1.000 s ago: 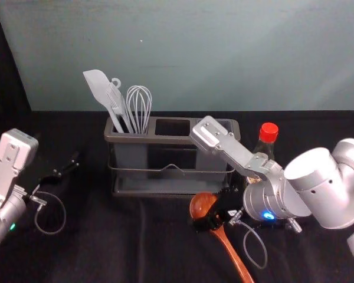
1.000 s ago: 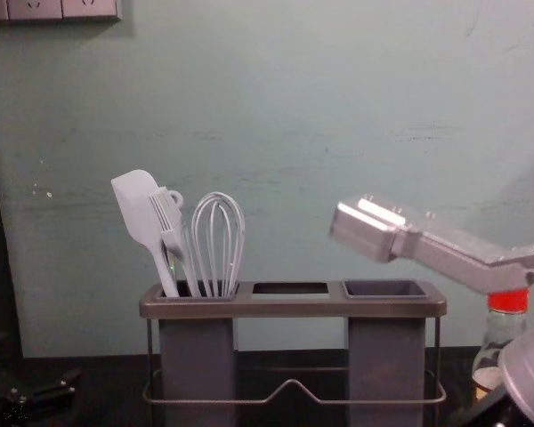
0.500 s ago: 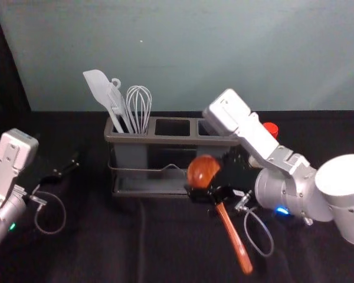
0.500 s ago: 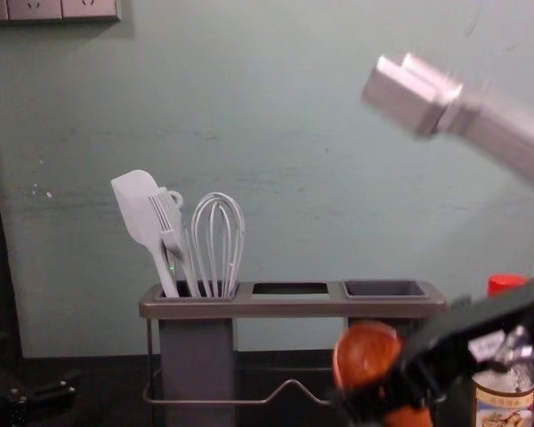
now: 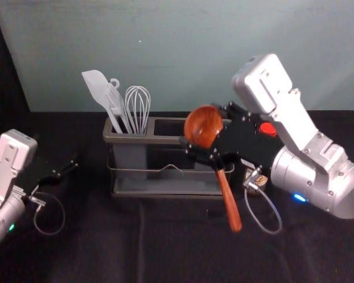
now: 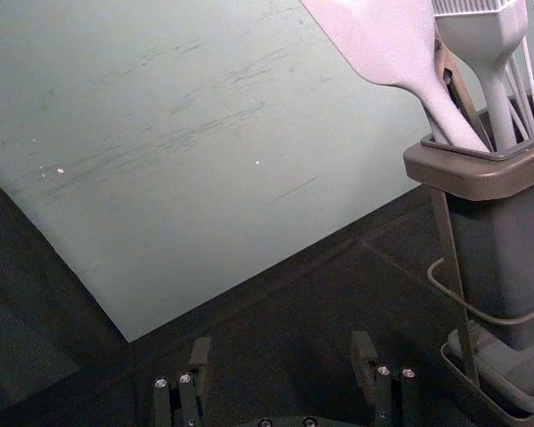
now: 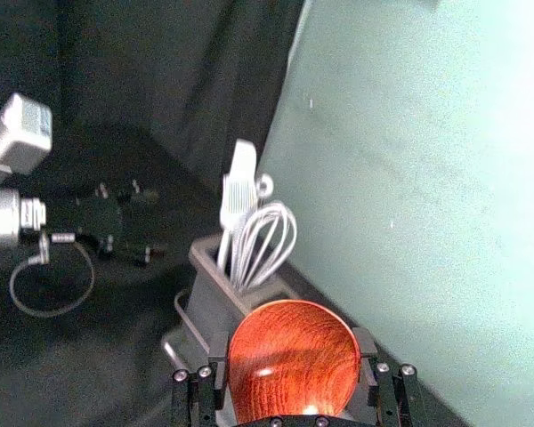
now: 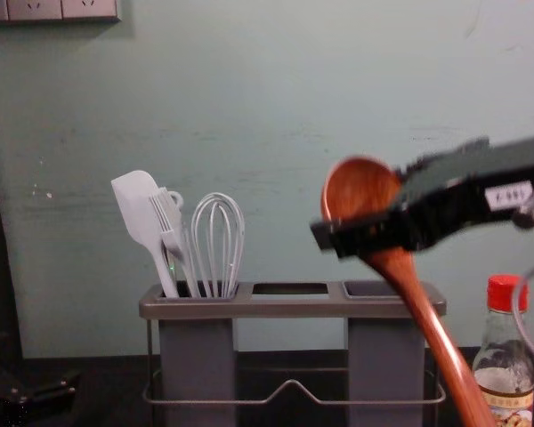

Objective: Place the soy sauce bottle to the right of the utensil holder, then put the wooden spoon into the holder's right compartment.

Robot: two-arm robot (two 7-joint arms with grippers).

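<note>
Above the table's (image 5: 165, 247) right half, the wooden spoon (image 5: 229, 203) tilts, grasped in the right gripper (image 5: 205, 127); toward the left edge, the left gripper (image 5: 75, 163) gapes; the soy sauce bottle (image 8: 503, 356) stands just right of the utensil holder (image 8: 289, 307).

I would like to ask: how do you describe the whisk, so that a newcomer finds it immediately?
Start at the grey utensil holder. Pale tools stand in its left compartment. The whisk is the rightmost there, with rounded wire loops, unlike the flat spatula and the brush.
</note>
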